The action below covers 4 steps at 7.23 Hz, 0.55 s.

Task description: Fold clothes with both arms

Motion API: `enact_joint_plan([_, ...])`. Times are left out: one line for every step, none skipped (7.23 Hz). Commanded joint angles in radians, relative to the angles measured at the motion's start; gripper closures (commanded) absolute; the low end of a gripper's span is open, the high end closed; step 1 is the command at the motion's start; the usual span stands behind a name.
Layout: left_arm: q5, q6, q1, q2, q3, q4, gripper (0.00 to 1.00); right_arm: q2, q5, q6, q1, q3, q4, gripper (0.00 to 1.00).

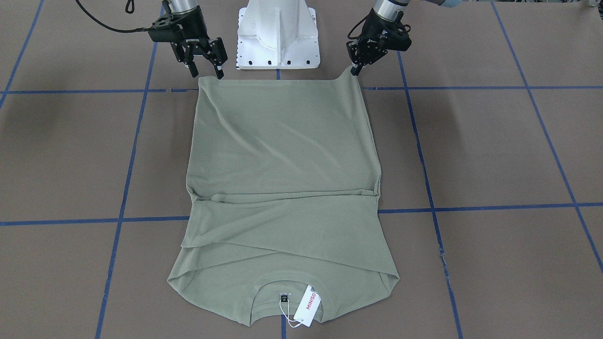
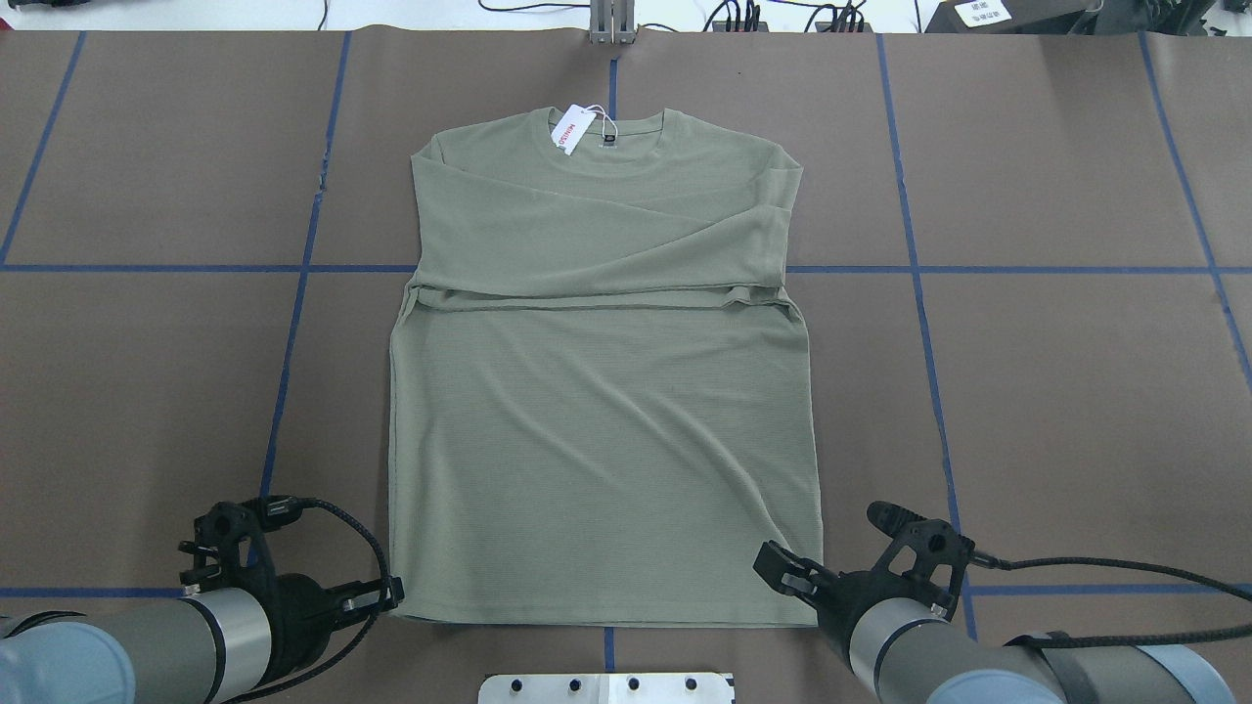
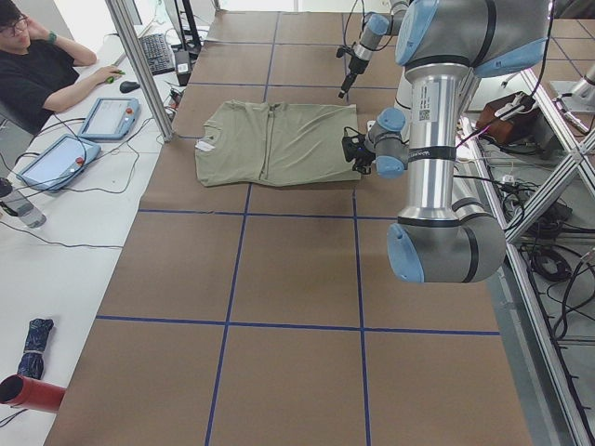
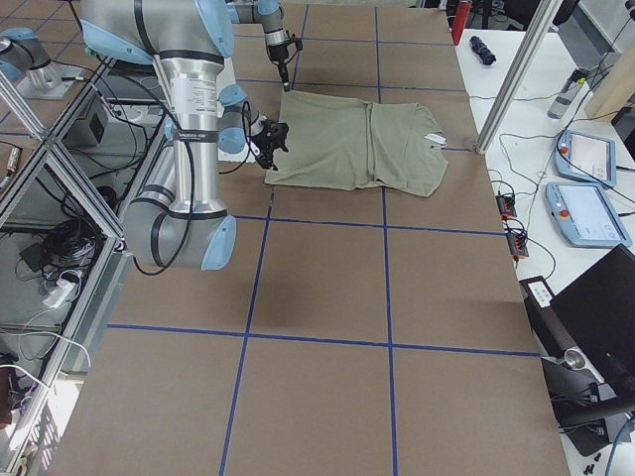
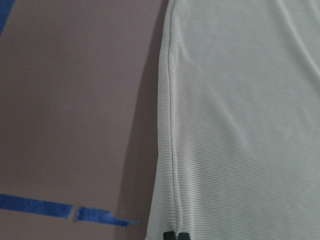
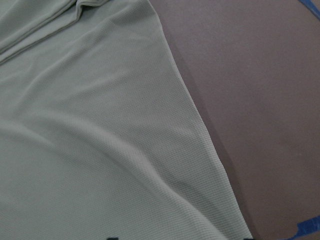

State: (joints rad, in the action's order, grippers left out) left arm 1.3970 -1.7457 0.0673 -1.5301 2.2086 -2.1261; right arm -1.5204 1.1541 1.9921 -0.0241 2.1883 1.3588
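Note:
The sage-green shirt (image 1: 282, 150) lies flat on the brown table, sleeves folded across the chest, collar and white hang tag (image 1: 307, 306) at the far end from me. It also shows in the overhead view (image 2: 597, 411). My left gripper (image 1: 354, 71) is shut on the hem corner on its side, which rises slightly to the tips; its closed fingertips (image 5: 175, 235) sit at the shirt's edge. My right gripper (image 1: 206, 73) is open, its fingers spread just over the other hem corner, touching nothing that I can see. Both grippers also show in the overhead view, left (image 2: 391, 592) and right (image 2: 782, 577).
The white pedestal base (image 1: 278, 33) stands just behind the hem, between the arms. Blue tape lines (image 2: 293, 293) grid the brown table cover. An operator (image 3: 37, 65) sits at a side desk with tablets (image 3: 107, 116) beyond the collar end.

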Motion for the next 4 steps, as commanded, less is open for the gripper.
enact_joint_plan([0.02,-0.003,0.003,-0.001,0.028,0.0,1.0,-0.043,-0.072,0.042,-0.078,-0.021,0.0,0.13])
enact_joint_plan([0.02,-0.003,0.003,-0.001,0.028,0.0,1.0,-0.044,-0.088,0.045,-0.1,-0.022,0.0,0.13])
enact_joint_plan([0.02,-0.003,0.003,-0.001,0.028,0.0,1.0,-0.046,-0.102,0.051,-0.112,-0.034,0.0,0.14])
enact_joint_plan([0.02,-0.003,0.003,0.001,0.028,0.0,1.0,-0.043,-0.111,0.059,-0.12,-0.054,0.0,0.17])
